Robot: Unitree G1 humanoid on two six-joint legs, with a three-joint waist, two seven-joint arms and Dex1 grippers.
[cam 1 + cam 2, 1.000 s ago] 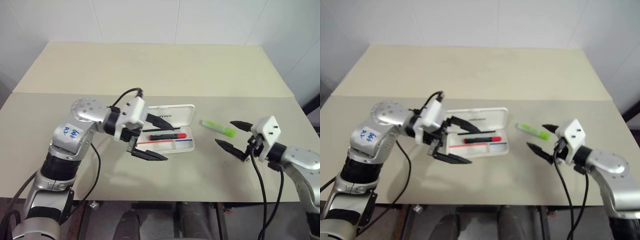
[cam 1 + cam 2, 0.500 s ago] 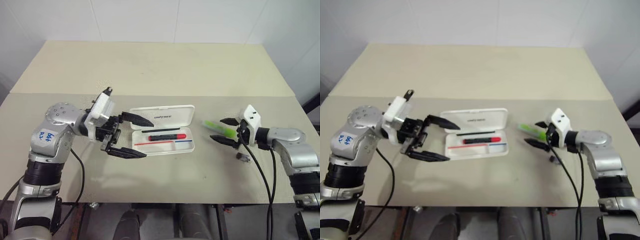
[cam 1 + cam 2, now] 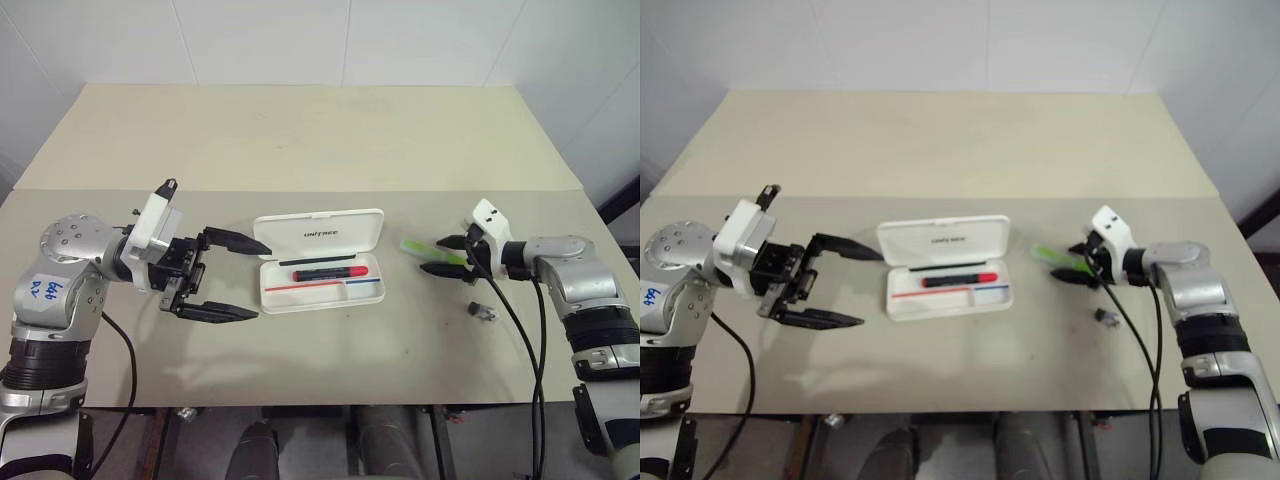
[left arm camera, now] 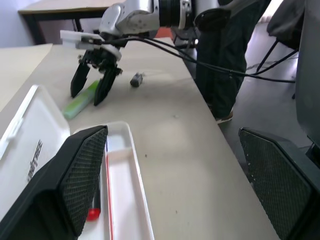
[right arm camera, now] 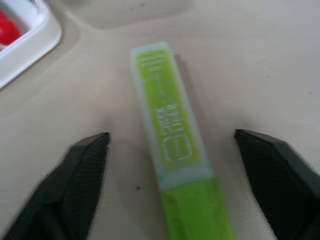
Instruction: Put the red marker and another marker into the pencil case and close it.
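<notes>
Right end effector (image 4: 90,92) astride green marker (image 4: 80,101) — open case (image 4: 129,187)

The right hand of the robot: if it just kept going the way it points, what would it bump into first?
Most likely the green highlighter, which already lies on the table between the right gripper's open fingers. Beyond it sits the open pencil case.

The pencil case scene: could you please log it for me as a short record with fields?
pencil case: open on the table, lid lying back
red marker: inside the tray
green highlighter: on the table, right of the case
right pincer: fingers astride the highlighter, not clamped
left pincer: open, left of the case, holding nothing
small dark bit: on the table near the right arm
</notes>
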